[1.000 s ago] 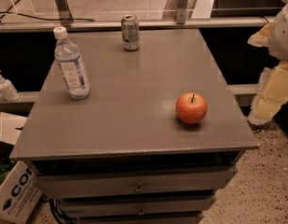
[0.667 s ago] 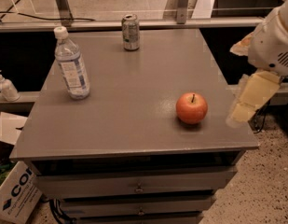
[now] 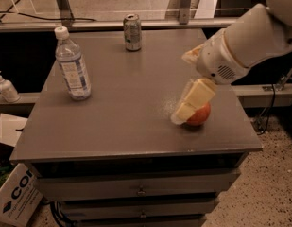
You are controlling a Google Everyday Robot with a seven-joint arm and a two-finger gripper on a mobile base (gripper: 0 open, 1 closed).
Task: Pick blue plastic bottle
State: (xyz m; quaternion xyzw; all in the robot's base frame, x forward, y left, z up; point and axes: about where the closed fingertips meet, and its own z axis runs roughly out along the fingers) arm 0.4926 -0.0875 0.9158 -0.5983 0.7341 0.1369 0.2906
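Observation:
The blue plastic bottle (image 3: 73, 66) is tall and clear, with a white cap and a blue-and-white label. It stands upright near the left edge of the grey table (image 3: 122, 117). My gripper (image 3: 188, 105) hangs on the white arm (image 3: 244, 41) that reaches in from the upper right. It is over the right part of the table, just in front of a red apple (image 3: 202, 115), and far to the right of the bottle. It holds nothing that I can see.
A short silver-green can (image 3: 132, 31) stands at the back middle of the table. A small white pump bottle (image 3: 4, 86) sits on a ledge to the left. A cardboard box (image 3: 15, 197) lies on the floor at lower left. Drawers are below the tabletop.
The arm has swung in from the right edge to over the table, and the gripper now partly covers the apple. The bottle, can and apple have not moved.

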